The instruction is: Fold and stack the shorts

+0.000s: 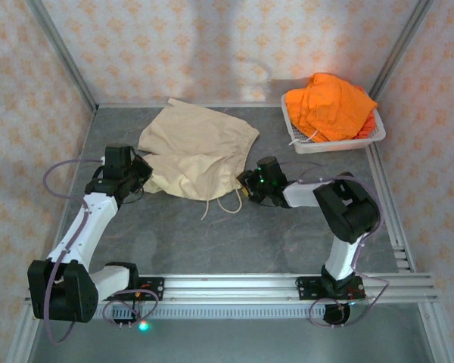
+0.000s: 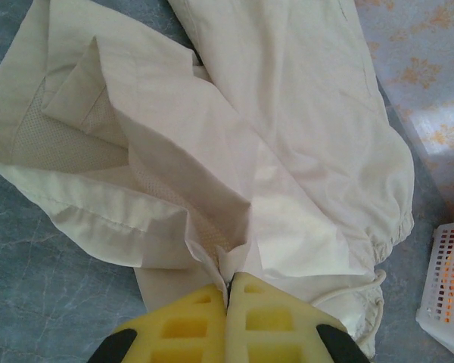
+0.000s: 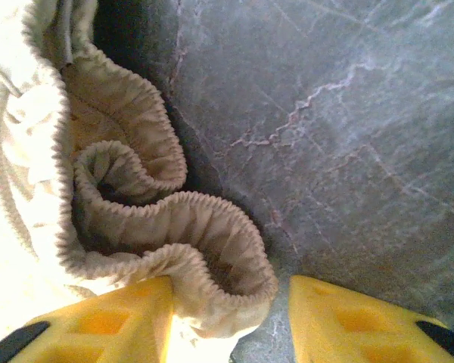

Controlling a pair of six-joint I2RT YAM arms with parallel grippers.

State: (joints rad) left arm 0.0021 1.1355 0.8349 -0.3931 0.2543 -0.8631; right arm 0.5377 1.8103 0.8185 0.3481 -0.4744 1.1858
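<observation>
The left gripper (image 2: pixel 228 285) is closed, its yellow pads (image 2: pixel 185 329) pressed together on a fold at the edge of the beige shorts (image 1: pixel 197 147), with thin cloth pinched in the seam between them. The right gripper (image 3: pixel 231 283) stands fairly wide. The gathered elastic waistband (image 3: pixel 181 219) of the same shorts bulges into the gap and touches the left pad, while the right pad sits apart over the bare grey bench (image 3: pixel 348 136). From above, the beige shorts lie spread and partly doubled over at the middle of the bench, between the two grippers, with a drawstring (image 1: pixel 228 204) trailing off their near edge. The orange shorts (image 1: pixel 329 106) are heaped in the white mesh basket (image 1: pixel 337 144) at the far right corner. The heap hides how many pieces it holds. In the left wrist view the basket is cut off by the frame edge, and in the right wrist view the cloth at the left is washed out by glare.
</observation>
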